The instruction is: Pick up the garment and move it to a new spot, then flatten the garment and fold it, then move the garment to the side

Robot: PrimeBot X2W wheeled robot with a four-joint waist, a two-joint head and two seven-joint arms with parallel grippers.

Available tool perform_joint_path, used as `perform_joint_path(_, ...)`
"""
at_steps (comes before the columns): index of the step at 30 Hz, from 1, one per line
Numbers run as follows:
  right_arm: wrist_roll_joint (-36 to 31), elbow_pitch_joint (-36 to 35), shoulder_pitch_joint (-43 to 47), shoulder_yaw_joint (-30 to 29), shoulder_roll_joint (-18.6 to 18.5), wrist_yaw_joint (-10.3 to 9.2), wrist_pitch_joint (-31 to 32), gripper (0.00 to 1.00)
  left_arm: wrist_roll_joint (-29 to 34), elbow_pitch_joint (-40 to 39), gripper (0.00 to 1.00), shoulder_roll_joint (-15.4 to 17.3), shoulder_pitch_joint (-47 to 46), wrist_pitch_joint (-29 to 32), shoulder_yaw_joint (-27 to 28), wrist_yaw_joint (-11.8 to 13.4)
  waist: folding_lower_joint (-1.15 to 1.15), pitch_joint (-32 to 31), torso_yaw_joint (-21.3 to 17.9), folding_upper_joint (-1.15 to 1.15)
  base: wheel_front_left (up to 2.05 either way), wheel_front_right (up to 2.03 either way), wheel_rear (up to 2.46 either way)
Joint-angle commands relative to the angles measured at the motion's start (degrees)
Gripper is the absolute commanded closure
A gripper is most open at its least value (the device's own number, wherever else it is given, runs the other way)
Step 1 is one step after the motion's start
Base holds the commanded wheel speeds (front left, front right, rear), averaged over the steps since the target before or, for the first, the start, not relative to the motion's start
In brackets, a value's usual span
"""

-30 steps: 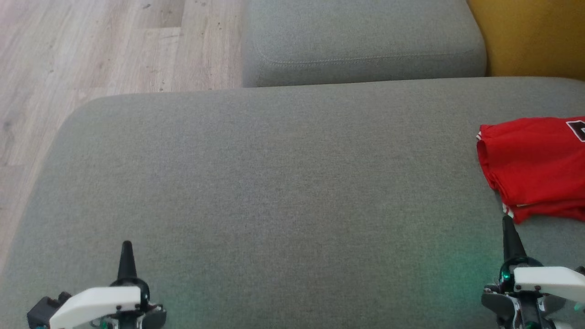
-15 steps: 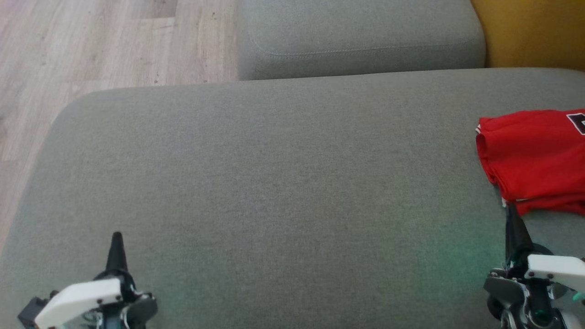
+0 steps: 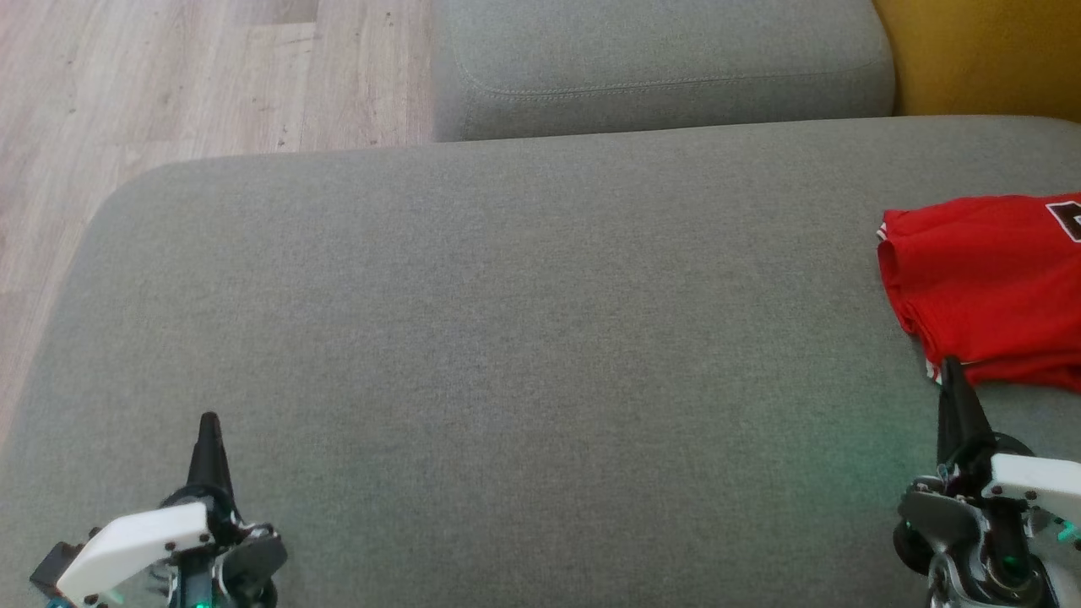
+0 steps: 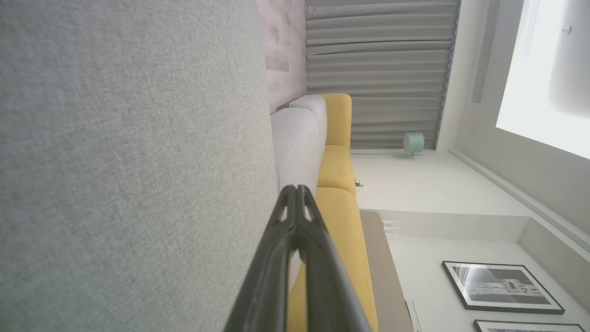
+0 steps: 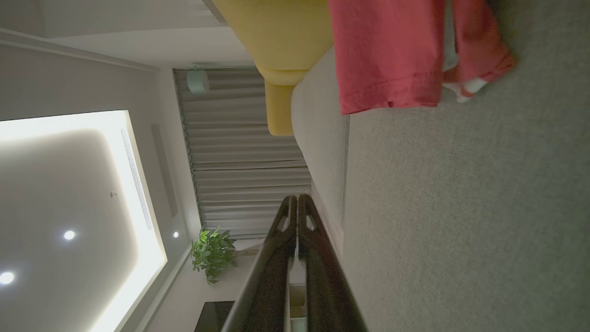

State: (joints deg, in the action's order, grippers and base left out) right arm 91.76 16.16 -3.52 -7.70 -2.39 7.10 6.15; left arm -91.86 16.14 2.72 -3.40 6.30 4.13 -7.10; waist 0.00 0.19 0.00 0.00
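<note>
Red garment [image 3: 988,287] sits folded on the grey cushion [image 3: 507,338], cut off at the right edge. Right gripper [image 3: 950,365] is just beside its corner, left gripper [image 3: 208,420] well apart, both clenched shut, empty.

Red garment [image 3: 988,287] on grey cushion [image 3: 507,338] — far right

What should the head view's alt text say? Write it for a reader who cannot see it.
A folded red garment lies at the right edge of a grey sofa seat. Both grippers are shut, the left gripper at lower left, the right gripper at lower right with its tip near the garment's corner.
</note>
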Motion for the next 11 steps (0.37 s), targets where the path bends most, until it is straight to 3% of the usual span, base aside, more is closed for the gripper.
perform_joint_path(1, 0.4, -2.1, -2.7, 1.2, -0.5, 0.39, 0.3, 1.0, -0.3, -2.1, 1.0, 0.2, -2.8, 0.2, 2.4, -0.4, 0.0, 0.0, 0.0, 0.0, 0.0, 0.0, 0.0)
perform_joint_path(11, 0.4, -2.1, -2.7, 1.2, -0.5, 0.39, 0.3, 1.0, -0.3, -2.1, 1.0, 0.2, -2.8, 0.2, 2.4, -0.4, 0.0, 0.0, 0.0, 0.0, 0.0, 0.0, 0.0)
